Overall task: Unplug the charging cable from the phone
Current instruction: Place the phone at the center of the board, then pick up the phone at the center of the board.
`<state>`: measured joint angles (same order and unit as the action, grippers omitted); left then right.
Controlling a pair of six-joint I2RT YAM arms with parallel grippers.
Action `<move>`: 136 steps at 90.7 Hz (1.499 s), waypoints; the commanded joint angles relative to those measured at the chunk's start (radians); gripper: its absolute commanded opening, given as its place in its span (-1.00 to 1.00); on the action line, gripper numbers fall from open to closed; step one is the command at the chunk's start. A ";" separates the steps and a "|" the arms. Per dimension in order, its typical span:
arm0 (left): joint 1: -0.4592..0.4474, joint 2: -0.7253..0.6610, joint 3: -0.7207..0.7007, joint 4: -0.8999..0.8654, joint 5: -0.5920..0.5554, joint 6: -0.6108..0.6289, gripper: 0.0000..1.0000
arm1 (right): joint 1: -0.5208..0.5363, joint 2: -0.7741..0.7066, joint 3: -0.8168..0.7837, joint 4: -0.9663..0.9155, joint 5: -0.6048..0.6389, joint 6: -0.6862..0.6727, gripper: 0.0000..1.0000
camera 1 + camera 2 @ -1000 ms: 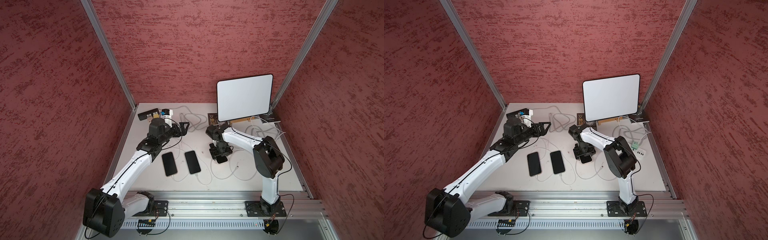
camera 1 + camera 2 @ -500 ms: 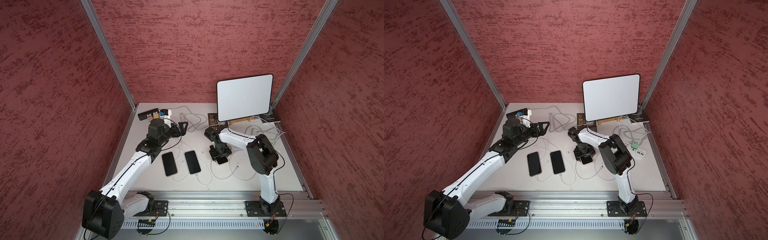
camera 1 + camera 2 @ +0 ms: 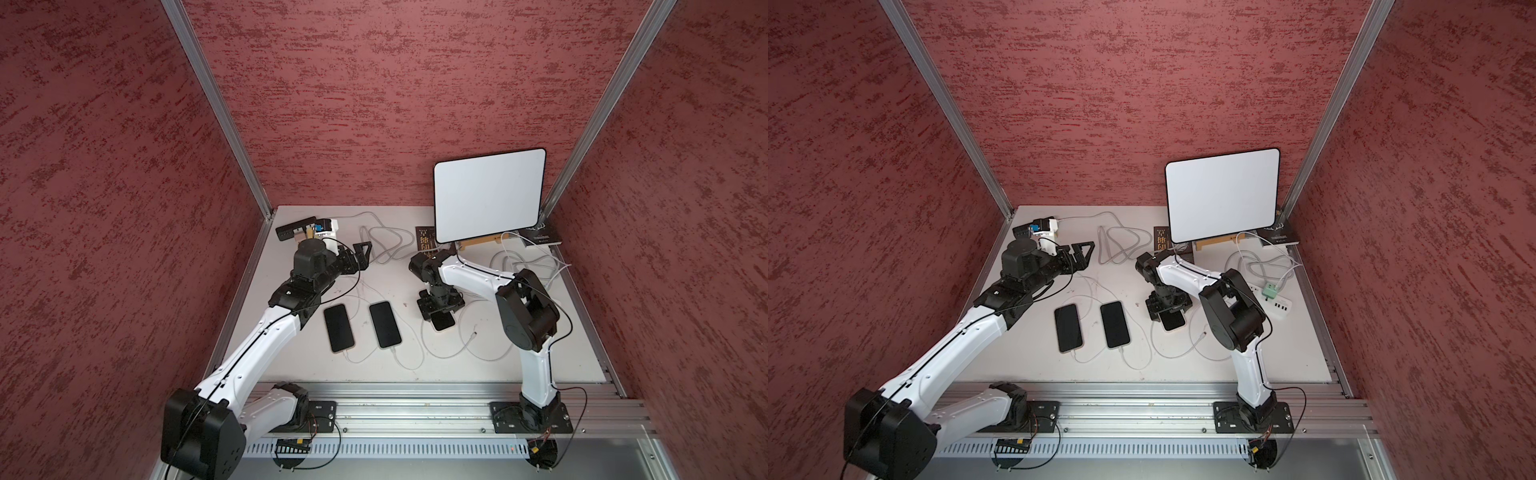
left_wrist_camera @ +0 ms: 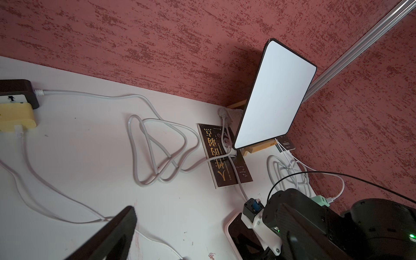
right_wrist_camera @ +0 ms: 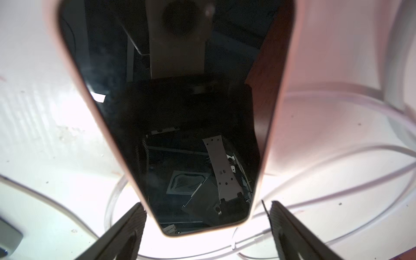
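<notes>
A phone in a pale pink case (image 3: 444, 323) (image 3: 1174, 322) lies screen up at mid-table. My right gripper (image 3: 437, 309) (image 5: 207, 209) points straight down over it and is open. Its fingers straddle the phone's (image 5: 180, 112) near end; one finger is close against the case edge, the other stands clear. The white charging cable's free plug (image 3: 473, 333) (image 5: 259, 239) lies on the table beside that phone, not in it. Two black phones (image 3: 338, 327) (image 3: 385, 324) lie to the left, each with a white cable at its near end. My left gripper (image 3: 361, 254) hovers open near the back left, holding nothing.
A white tablet (image 3: 488, 195) leans on a wooden stand at the back right, beside a dark book (image 3: 426, 239). Grey cable coils (image 3: 384, 245) lie at the back. A black and yellow power strip (image 3: 305, 228) sits back left. A white charger hub (image 3: 1281, 307) is at the right.
My right gripper's jaws have spread wider around the pink-cased phone, and its elbow has shifted slightly. The left arm has barely moved.
</notes>
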<state>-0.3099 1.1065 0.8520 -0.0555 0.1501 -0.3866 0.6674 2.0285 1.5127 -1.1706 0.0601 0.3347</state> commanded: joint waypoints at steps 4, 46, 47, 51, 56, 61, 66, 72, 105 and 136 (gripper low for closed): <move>0.010 -0.016 -0.012 -0.014 -0.032 0.006 1.00 | 0.033 -0.086 0.004 0.012 0.040 0.034 0.80; 0.056 -0.040 -0.026 -0.020 -0.069 -0.046 1.00 | 0.225 -0.135 -0.001 0.188 0.086 0.263 0.78; 0.057 -0.041 -0.026 -0.020 -0.069 -0.046 1.00 | 0.231 -0.135 -0.002 0.193 0.087 0.269 0.79; 0.061 -0.044 -0.027 -0.021 -0.071 -0.049 1.00 | 0.246 -0.128 -0.002 0.209 0.095 0.292 0.79; 0.064 -0.048 -0.029 -0.022 -0.077 -0.052 1.00 | 0.268 -0.124 -0.004 0.238 0.107 0.312 0.79; 0.065 -0.051 -0.031 -0.022 -0.082 -0.054 1.00 | 0.292 -0.120 -0.009 0.269 0.113 0.324 0.79; 0.069 -0.053 -0.032 -0.023 -0.087 -0.057 1.00 | 0.310 -0.115 -0.011 0.293 0.115 0.335 0.78; 0.072 -0.054 -0.033 -0.026 -0.092 -0.060 1.00 | 0.327 -0.105 -0.009 0.314 0.120 0.346 0.79; 0.084 -0.062 -0.048 -0.028 -0.104 -0.083 1.00 | 0.383 -0.038 -0.017 0.434 0.095 0.354 0.93; 0.089 -0.057 -0.054 -0.023 -0.104 -0.084 1.00 | 0.398 0.068 0.038 0.421 0.113 0.359 0.97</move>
<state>-0.2298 1.0603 0.8146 -0.0826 0.0502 -0.4671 1.0531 2.0663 1.5127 -0.7589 0.1467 0.6781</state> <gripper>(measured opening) 0.998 0.985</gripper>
